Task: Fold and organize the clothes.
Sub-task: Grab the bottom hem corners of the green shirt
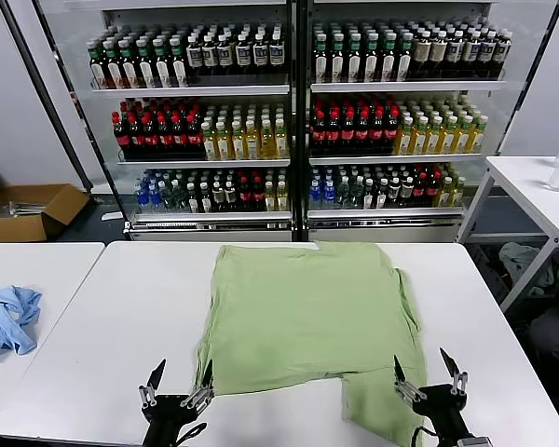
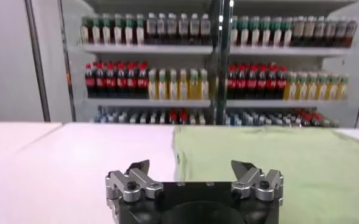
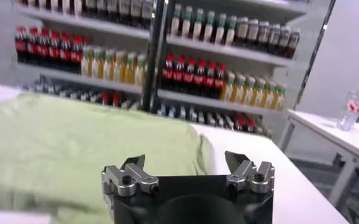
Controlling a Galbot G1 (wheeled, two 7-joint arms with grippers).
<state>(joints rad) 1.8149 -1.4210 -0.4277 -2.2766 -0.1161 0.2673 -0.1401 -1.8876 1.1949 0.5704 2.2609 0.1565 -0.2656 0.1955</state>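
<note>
A large pale green soft-fabric shirt [image 1: 307, 317] lies spread flat on the white tabletop [image 1: 121, 317], roughly at its middle and reaching toward the far edge; its near hem is uneven, with one flap running down to the tabletop's near edge on the robot's right; the left gripper [image 1: 176, 386] sits low at the near edge, its jaws standing wide and holding nothing; its right-hand finger is just beside the shirt's near left corner, while the rest of the gripper is over bare tabletop; in the left wrist view the same gripper [image 2: 193, 171] shows its two fingers well apart, with the green cloth [image 2: 277, 164] stretching ahead of one finger and plain white surface ahead of the other; the right gripper [image 1: 429, 376] is at the near edge too, jaws likewise wide and empty, placed at the outer side of the shirt's lower flap (whether a fingertip touches the fabric cannot be told); the right wrist view has this gripper [image 3: 185, 167] above the cloth [image 3: 75, 146], which fills the surface ahead on one side; a crumpled light blue cloth [image 1: 7, 318] rests on the neighbouring white tabletop to the left, well apart from the shirt; glass-fronted coolers of bottled drinks [image 1: 289, 112] stand behind.
</note>
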